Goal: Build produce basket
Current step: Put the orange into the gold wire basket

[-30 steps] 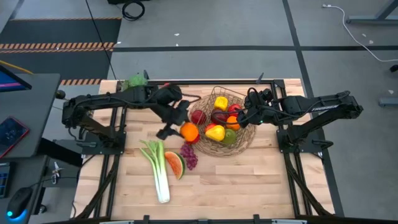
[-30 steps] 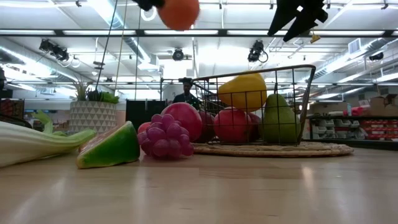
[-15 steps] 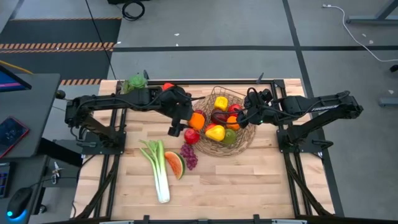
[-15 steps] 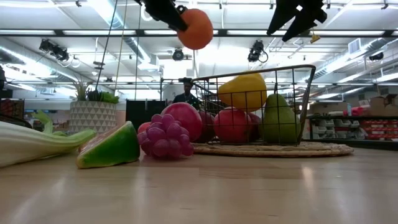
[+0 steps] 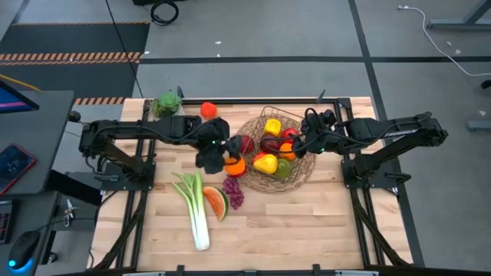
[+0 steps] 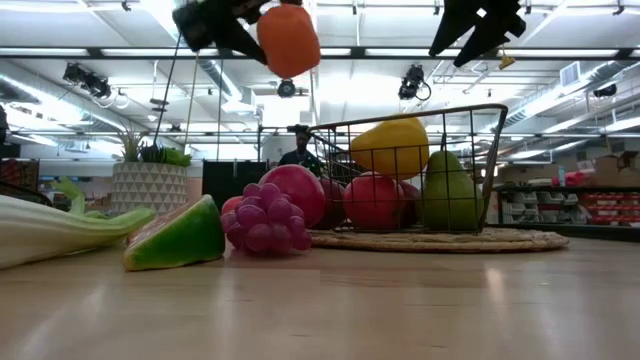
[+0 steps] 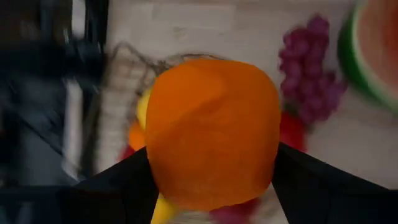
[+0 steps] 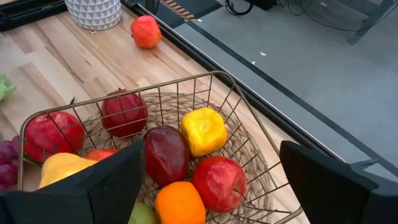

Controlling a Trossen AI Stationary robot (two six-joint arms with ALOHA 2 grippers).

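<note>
Left gripper (image 5: 222, 161) clamped on orange (image 6: 288, 38), at basket (image 5: 301, 170) nine o'clock; early release drops it outside rim. Right gripper (image 5: 301, 143) apart, over basket.

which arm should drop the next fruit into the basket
Left. Its gripper already grips the orange in the air beside the basket. The right gripper hovers above the basket, open and empty.

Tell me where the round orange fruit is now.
The round orange fruit is held in the left pincer above the table, just left of the brown wire-mesh basket.
</note>
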